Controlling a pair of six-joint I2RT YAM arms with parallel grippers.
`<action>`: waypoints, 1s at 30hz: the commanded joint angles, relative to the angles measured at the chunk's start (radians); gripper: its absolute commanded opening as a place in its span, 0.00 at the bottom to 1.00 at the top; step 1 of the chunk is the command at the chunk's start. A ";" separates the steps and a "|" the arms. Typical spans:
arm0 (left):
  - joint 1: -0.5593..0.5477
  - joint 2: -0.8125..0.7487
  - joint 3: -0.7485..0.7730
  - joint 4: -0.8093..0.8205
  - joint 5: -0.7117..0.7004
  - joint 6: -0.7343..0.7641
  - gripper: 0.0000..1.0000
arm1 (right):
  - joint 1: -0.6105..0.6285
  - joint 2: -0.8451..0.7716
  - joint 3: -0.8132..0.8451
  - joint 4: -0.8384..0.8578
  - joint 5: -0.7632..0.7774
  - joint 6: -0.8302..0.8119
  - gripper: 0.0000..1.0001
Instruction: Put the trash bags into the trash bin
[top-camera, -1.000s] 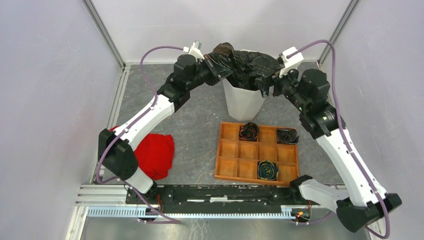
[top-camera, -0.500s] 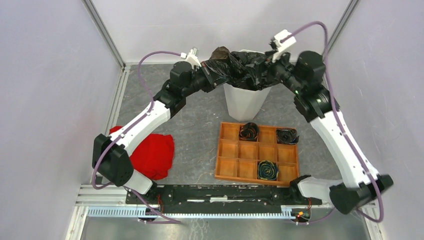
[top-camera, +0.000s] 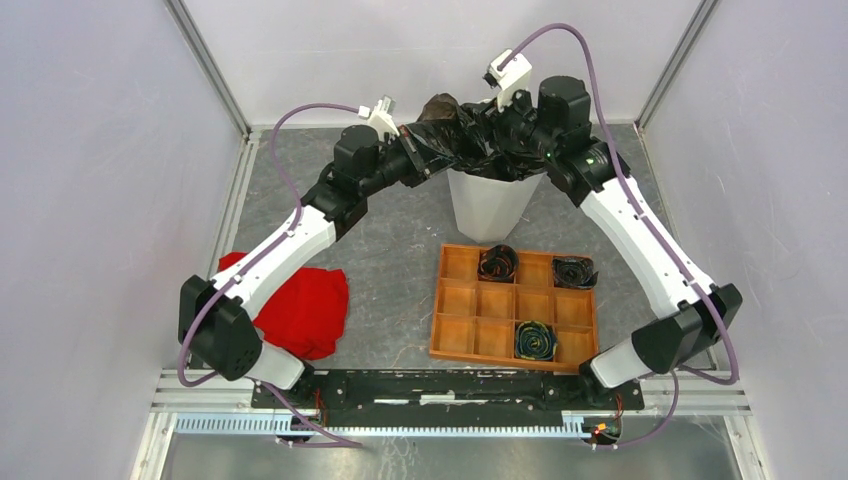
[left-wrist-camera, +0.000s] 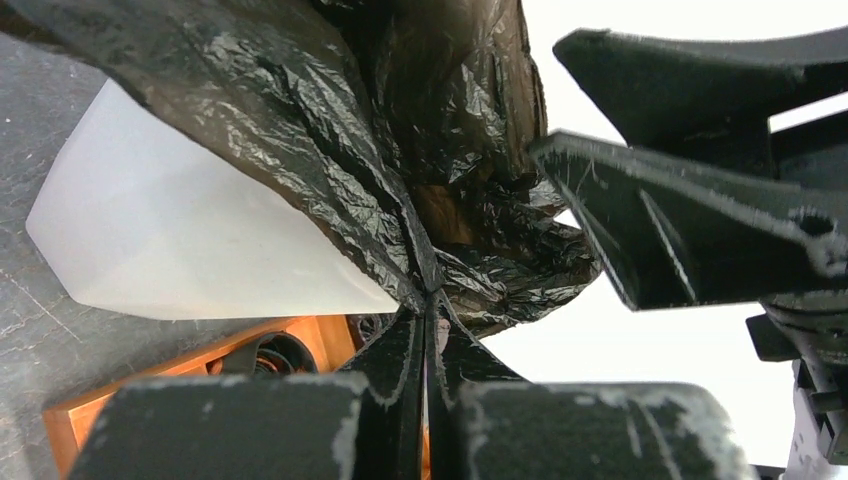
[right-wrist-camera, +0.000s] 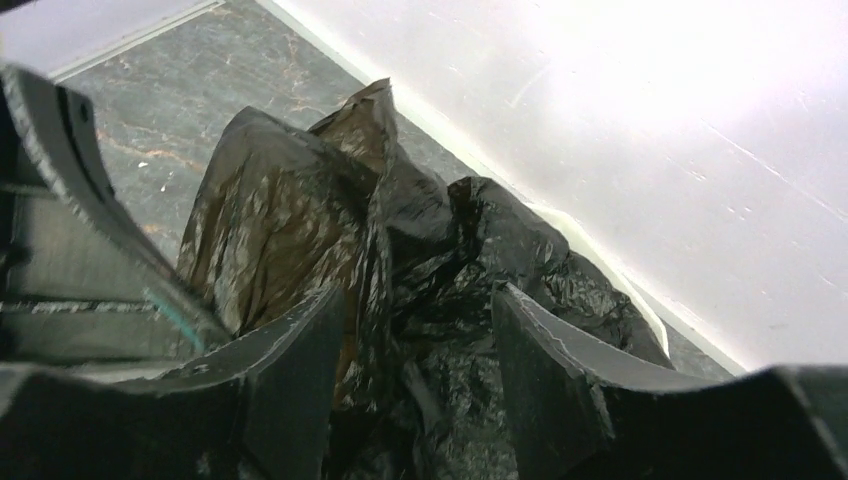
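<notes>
A crinkled black trash bag (top-camera: 468, 140) is draped over the mouth of the white faceted trash bin (top-camera: 488, 205). My left gripper (top-camera: 418, 152) is at the bin's left rim, shut on a fold of the bag (left-wrist-camera: 330, 150), with its tips (left-wrist-camera: 430, 300) pinching the plastic beside the bin wall (left-wrist-camera: 190, 250). My right gripper (top-camera: 500, 122) hangs over the bin's mouth, pointing nearly level into the bag. Its jaws (right-wrist-camera: 415, 335) stand apart, with loose bag folds (right-wrist-camera: 440, 250) between them and nothing pinched.
An orange-brown compartment tray (top-camera: 470, 335) lies in front of the bin with three dark rolls (top-camera: 497, 263) in it. A red cloth (top-camera: 305, 310) lies at the left by my left arm. The back wall stands close behind the bin.
My right arm has swung from the bin's right side up and left to above its mouth. The left gripper kept its hold on the bag and drew slightly left.
</notes>
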 joint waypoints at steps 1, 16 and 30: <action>-0.002 -0.038 -0.010 0.034 0.028 0.055 0.02 | -0.003 0.054 0.079 0.038 0.038 0.015 0.60; -0.003 -0.045 -0.001 0.008 0.043 0.067 0.02 | -0.002 0.141 0.100 0.153 0.025 0.114 0.16; -0.003 -0.105 -0.115 -0.029 0.022 0.075 0.02 | -0.166 0.289 0.213 0.265 -0.036 0.235 0.00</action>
